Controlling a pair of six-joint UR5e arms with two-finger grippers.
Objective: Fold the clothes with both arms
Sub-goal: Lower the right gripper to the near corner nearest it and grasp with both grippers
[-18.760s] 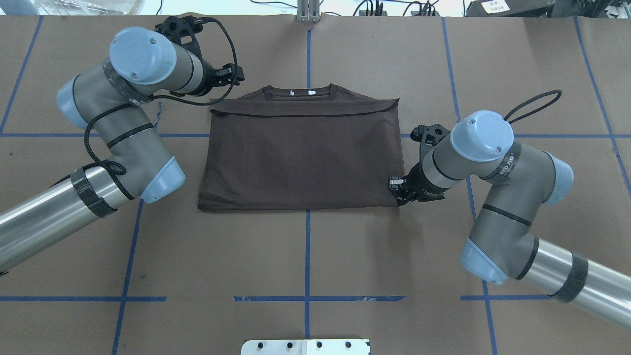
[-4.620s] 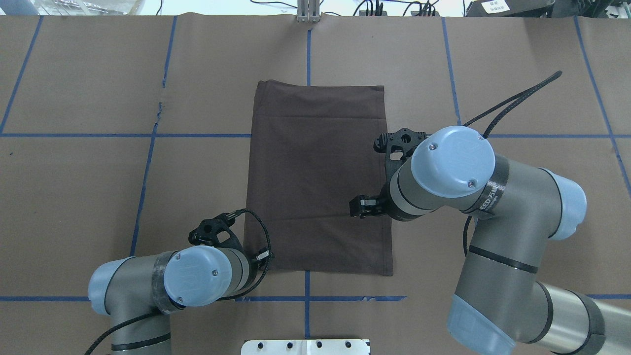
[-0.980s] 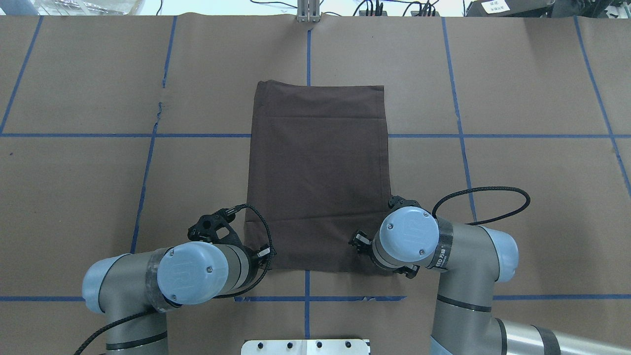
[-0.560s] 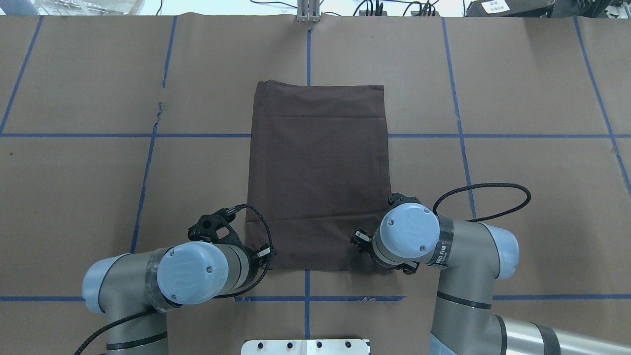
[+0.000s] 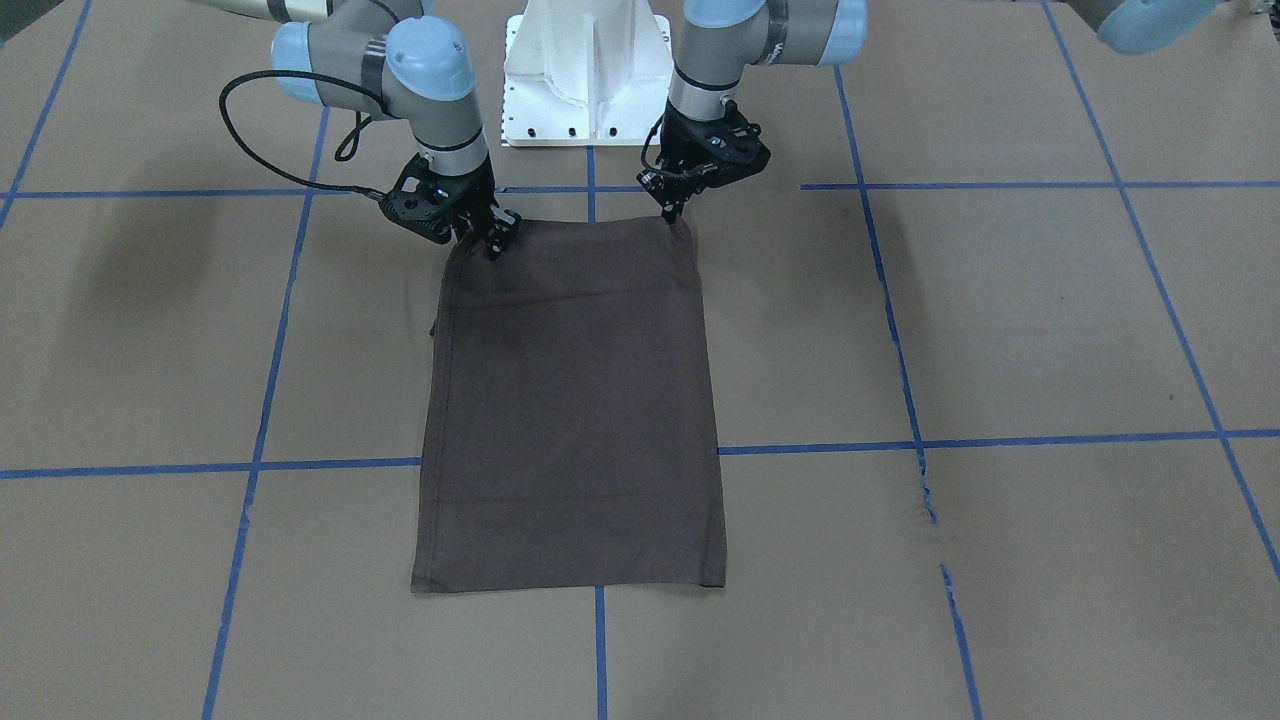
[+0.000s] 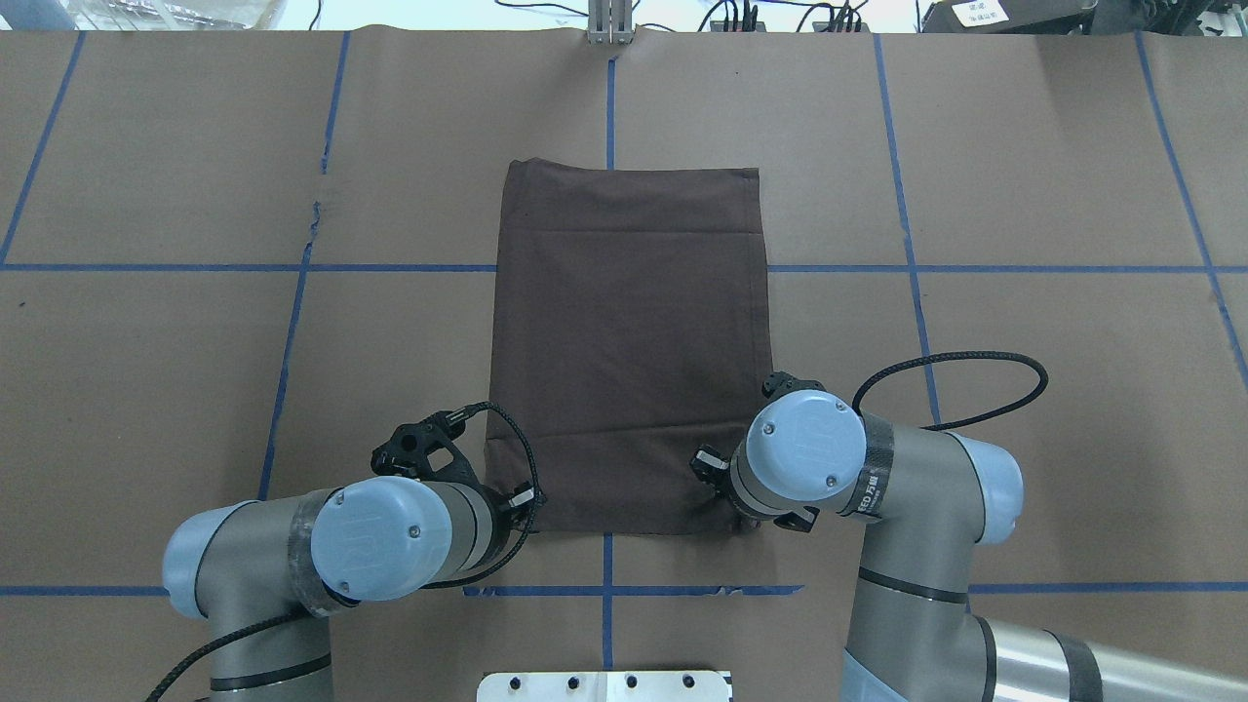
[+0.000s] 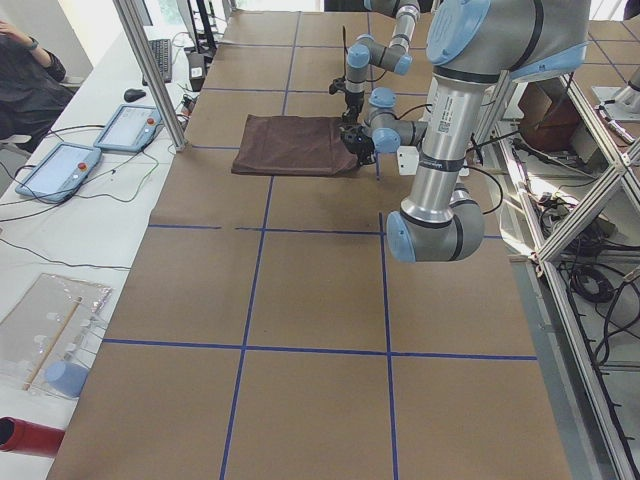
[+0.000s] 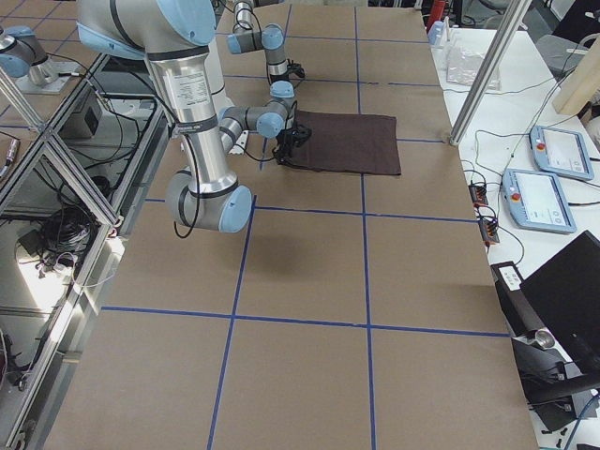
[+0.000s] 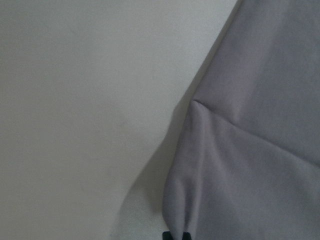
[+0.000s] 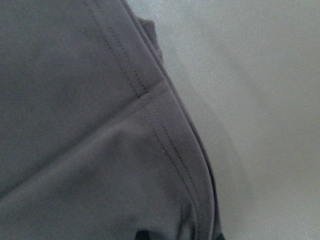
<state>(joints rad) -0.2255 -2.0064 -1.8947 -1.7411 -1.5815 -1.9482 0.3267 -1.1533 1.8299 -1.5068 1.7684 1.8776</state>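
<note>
The clothes, one dark brown T-shirt (image 5: 570,400) (image 6: 629,322), lie folded into a tall rectangle in the middle of the table, collar hidden. My left gripper (image 5: 672,214) is shut on the near left corner. The left wrist view shows the cloth (image 9: 250,150) pinched into a ridge at the fingertips (image 9: 176,235). My right gripper (image 5: 492,243) is closing on the near right corner. The right wrist view shows the hem (image 10: 165,145) running down to a dark fingertip (image 10: 144,234). In the overhead view both wrists partly hide their fingers.
The white pedestal base (image 5: 588,70) stands just behind both grippers. Blue tape lines (image 6: 390,267) cross the brown table cover. Beyond the table's far edge are an aluminium post (image 7: 150,70), two tablets (image 7: 130,128) and a seated person (image 7: 25,60).
The right arm came down from the shirt's right edge to its near right corner. The left arm has come down to the near left corner.
</note>
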